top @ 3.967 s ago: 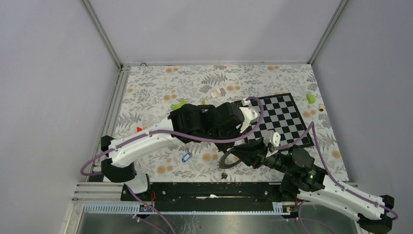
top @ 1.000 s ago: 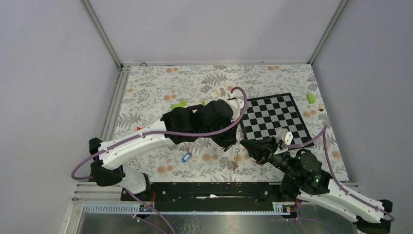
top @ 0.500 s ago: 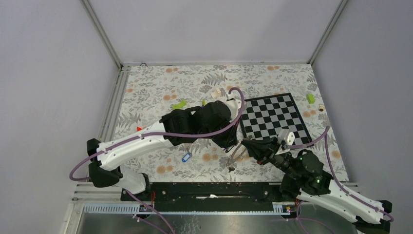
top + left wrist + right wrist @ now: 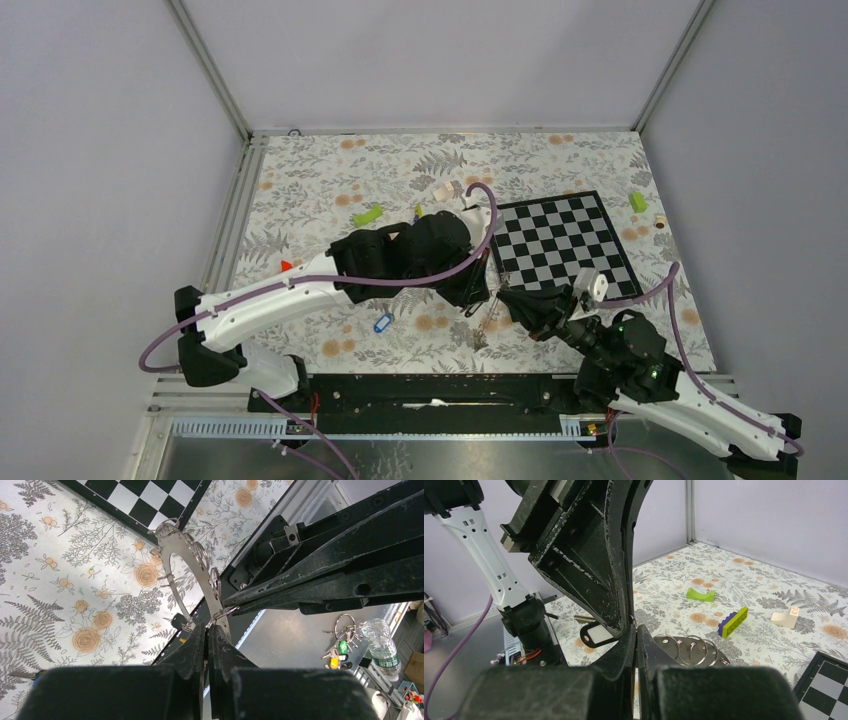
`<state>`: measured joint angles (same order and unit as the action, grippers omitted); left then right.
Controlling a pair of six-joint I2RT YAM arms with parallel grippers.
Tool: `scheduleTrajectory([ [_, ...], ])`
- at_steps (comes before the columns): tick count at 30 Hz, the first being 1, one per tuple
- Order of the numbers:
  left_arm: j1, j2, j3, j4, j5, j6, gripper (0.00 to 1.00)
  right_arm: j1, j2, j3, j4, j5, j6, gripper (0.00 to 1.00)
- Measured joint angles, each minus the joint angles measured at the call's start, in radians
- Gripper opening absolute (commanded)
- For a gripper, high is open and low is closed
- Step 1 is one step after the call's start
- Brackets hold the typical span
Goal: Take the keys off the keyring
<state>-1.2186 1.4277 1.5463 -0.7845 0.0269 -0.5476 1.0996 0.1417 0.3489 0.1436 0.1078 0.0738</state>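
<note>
- Silver keyring [image 4: 192, 572] is up off the table [image 4: 300, 180].
- We see the left gripper [image 4: 206, 627] and right gripper [image 4: 635, 630] both pinched tight on it.
- A blue key [image 4: 382, 323] lies on the table.

The table [image 4: 300, 180] has a flowered cover. A black-and-white checkerboard [image 4: 560, 240] lies flat on its right part. A lime-green block [image 4: 637, 202] sits just beyond the board's far right corner. A second green block [image 4: 368, 215] and a cream block [image 4: 443, 190] lie to the board's left.
</note>
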Motion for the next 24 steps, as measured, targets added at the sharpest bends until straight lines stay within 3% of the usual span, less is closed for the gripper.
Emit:
scheduleTrajectory([
  [12,-0.014,-0.035,-0.017,0.030,0.016,-0.003,0.00,0.000,-0.092,-0.022,-0.002,-0.064,0.036,0.04],
  [19,-0.016,-0.037,-0.015,0.001,-0.003,0.016,0.00,0.000,-0.108,-0.023,-0.032,-0.075,0.056,0.22],
  [24,0.004,-0.052,-0.015,-0.101,-0.056,0.049,0.00,0.000,-0.127,-0.023,-0.011,-0.075,0.063,0.27],
])
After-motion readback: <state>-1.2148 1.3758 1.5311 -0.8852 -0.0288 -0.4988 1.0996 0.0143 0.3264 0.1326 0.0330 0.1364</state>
